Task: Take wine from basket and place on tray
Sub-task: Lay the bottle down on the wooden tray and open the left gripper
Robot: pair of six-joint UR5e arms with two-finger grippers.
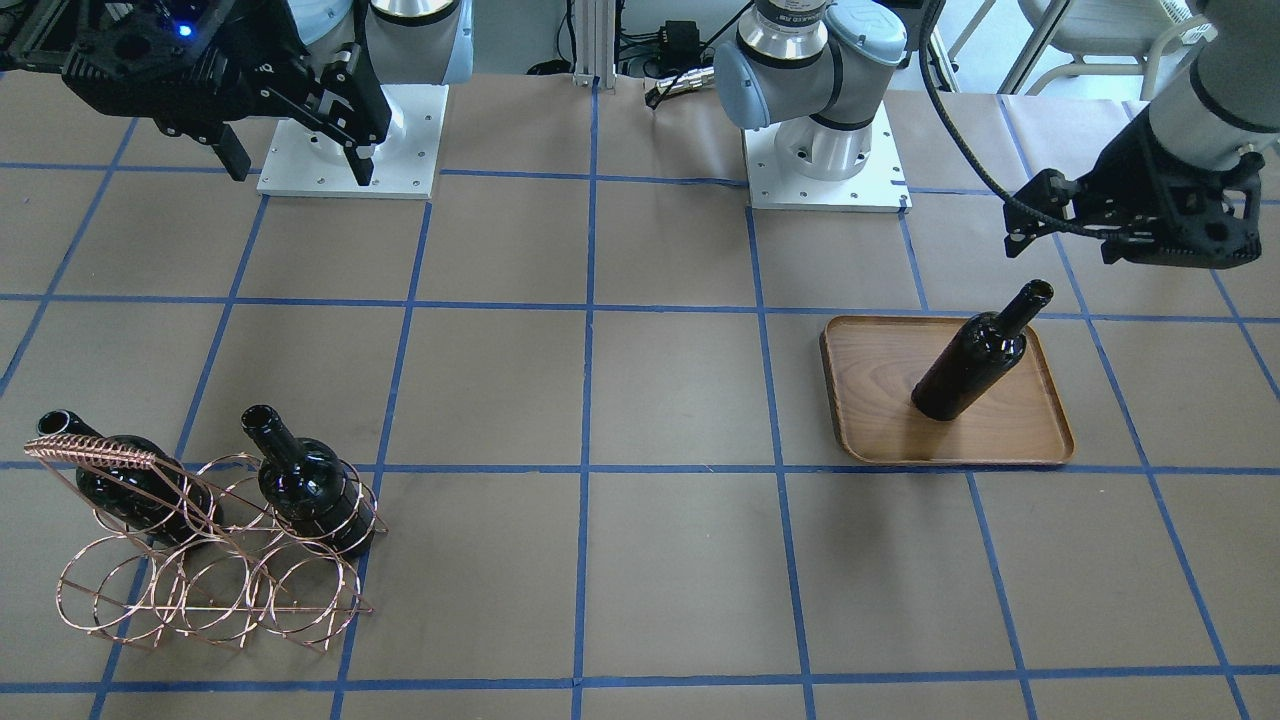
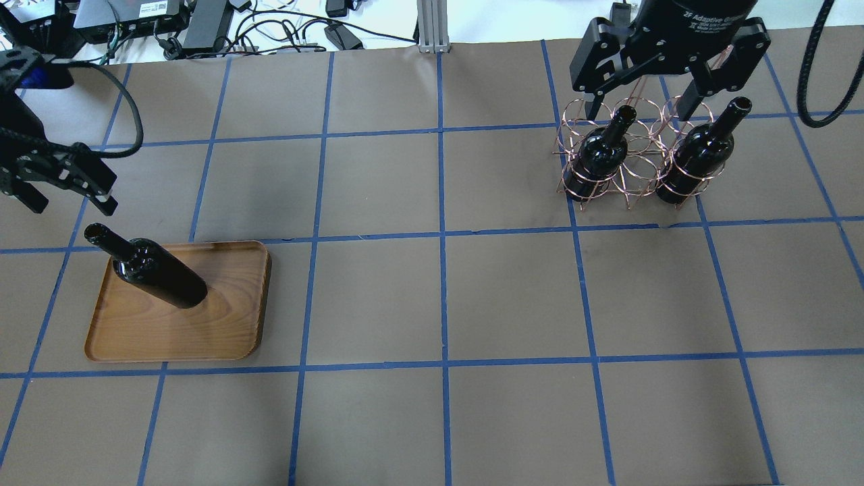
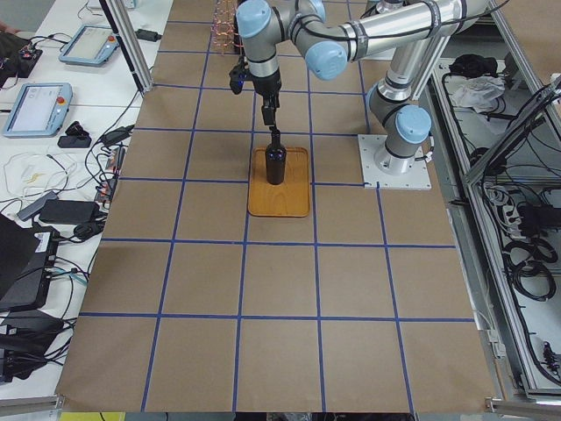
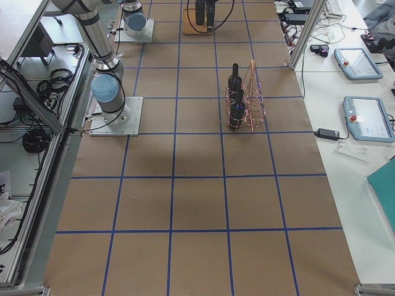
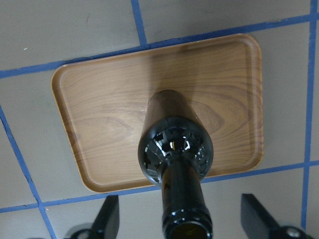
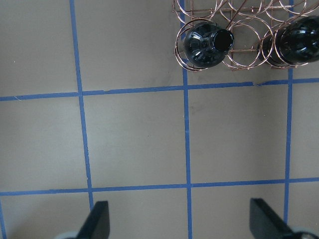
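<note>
One wine bottle (image 2: 158, 273) stands upright on the wooden tray (image 2: 229, 324), also seen in the front view (image 1: 970, 365) and the left wrist view (image 5: 174, 144). My left gripper (image 2: 67, 201) is open and empty just above the bottle's mouth, its fingers (image 5: 107, 216) wide apart and not yet around the neck. Two more bottles (image 2: 597, 158) (image 2: 695, 162) stand neck-up in the copper wire basket (image 1: 210, 585). My right gripper (image 2: 640, 111) is open and empty, high above the table on the robot's side of the basket.
The table is brown paper with a blue tape grid. The two arm bases (image 1: 825, 150) (image 1: 350, 150) stand at the robot's edge. Cables and electronics (image 2: 202, 27) lie beyond the far edge. The basket's twisted handle (image 1: 90, 452) rises beside one bottle.
</note>
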